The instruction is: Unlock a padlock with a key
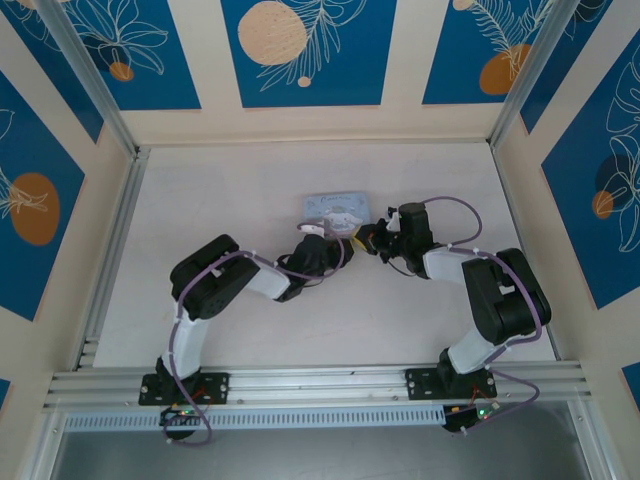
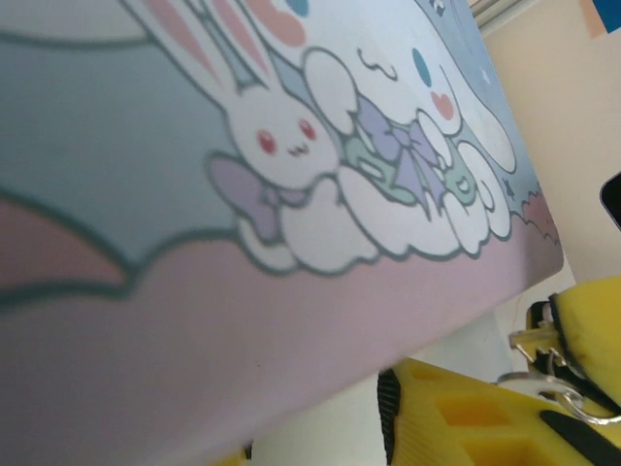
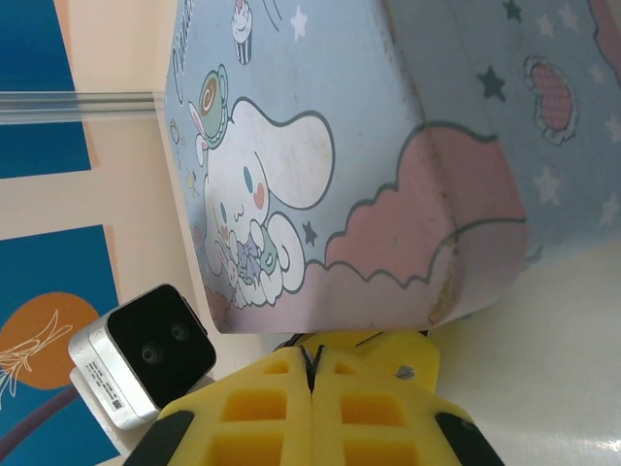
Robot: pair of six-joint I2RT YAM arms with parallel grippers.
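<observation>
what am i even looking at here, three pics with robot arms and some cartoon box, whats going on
These are two small robot arms bolted at the near edge of a white table, each ending in a two-finger gripper with yellow fingers. The wide picture is taken from above and behind them; the other two come from cameras on the wrists, so they look along each arm's own fingers.

On the table sits a pastel cartoon tin, shown up close with its bunny and puppy print in both wrist views. Both grippers meet just in front of it. The right gripper has its fingers pressed together. In the left wrist view, a small metal key and ring show next to the yellow fingers at the lower right. The job is opening a padlock; I cannot make one out clearly.
</observation>
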